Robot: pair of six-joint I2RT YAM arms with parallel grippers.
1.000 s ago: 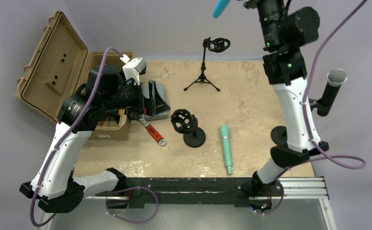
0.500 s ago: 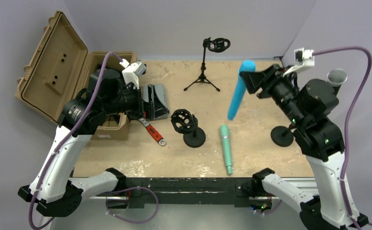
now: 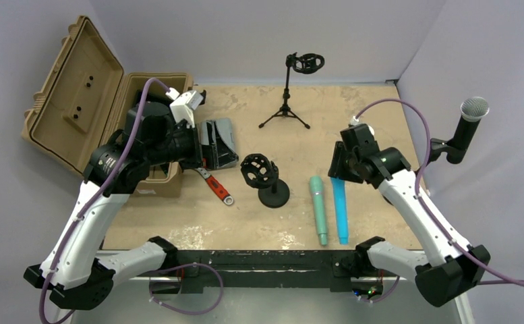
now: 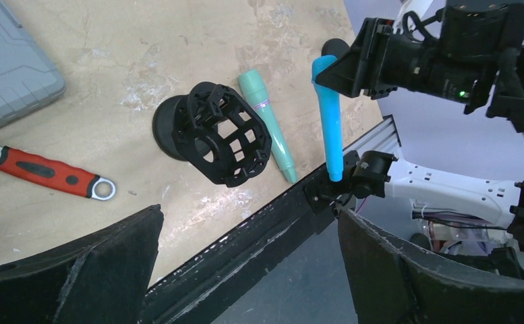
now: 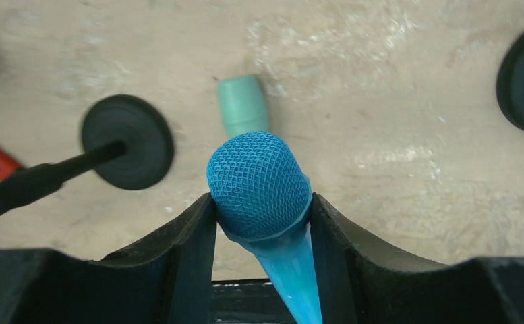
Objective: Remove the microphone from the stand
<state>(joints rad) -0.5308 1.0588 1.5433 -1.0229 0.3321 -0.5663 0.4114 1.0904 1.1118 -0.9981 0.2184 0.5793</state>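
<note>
Blue microphone point(image 3: 340, 210) is well clear of the round-base stand point(image 3: 264, 179) now. It sits out to the stand's right, on the far side of the teal microphone point(image 3: 318, 209), and runs pretty much parallel to it. The right pincer point(image 5: 259, 199) is clamped on it just below the mesh head, one finger on each side. The tail points toward the near edge of the surface point(image 3: 367, 121). From the left wrist view the head end looks lifted, so the mic slopes down toward its tail. Honestly can't tell whether the tail is touching the surface or not.

The teal one lies flat on the surface, just right of the stand's base, close beside the blue one but not touching it as far as I can see.

The left pincer point(image 4: 249, 216) is spread wide with nothing in it, hanging up above and to the left of the stand. A red-handled wrench point(image 3: 215, 185) lies just left of the stand, and the open tan case point(image 3: 70, 88) is further left. A tripod stand point(image 3: 287, 94) is behind the round-base stand toward the back wall. A silver-headed mic point(image 3: 471, 121) sits in a clip way off to its right.
</note>
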